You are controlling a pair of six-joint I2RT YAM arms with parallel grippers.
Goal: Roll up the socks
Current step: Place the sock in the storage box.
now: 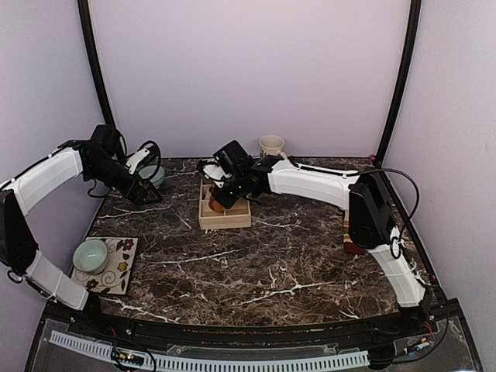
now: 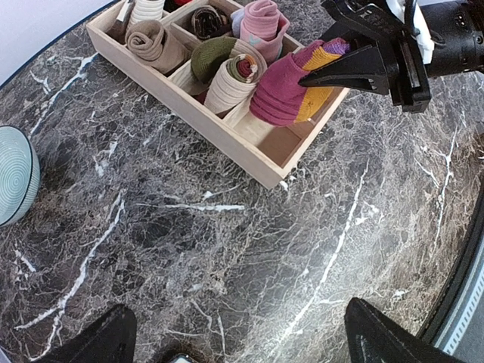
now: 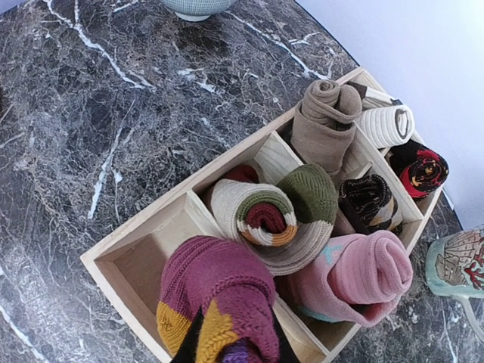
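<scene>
Marble, dark with white veins, covers the table (image 1: 271, 263), and both arms are reaching toward its back half. The right arm (image 1: 310, 182) stretches long and low from the right side, elbow bent by the edge, forearm running leftward to the wooden divided box (image 1: 225, 218) near the middle. The left arm (image 1: 46, 174) arches up along the left wall and angles down over the back left corner.

The right gripper (image 1: 223, 195) is clamped on the striped sock roll (image 3: 219, 295), magenta with orange-yellow bands, with a dark finger on each side. The roll hangs in a near-corner compartment, right beside an empty one; whether it touches the bottom is hard to tell.

The left gripper (image 2: 238, 340) is spread wide with nothing between its fingers, hovering over bare marble with its camera looking at the box.

Next to the held roll sits a beige roll (image 3: 257, 219) with a green patch and a maroon-and-orange core. Just beside that is a pink bundle (image 3: 363, 276). A teal bowl (image 2: 11, 174) sits near the left gripper.
</scene>
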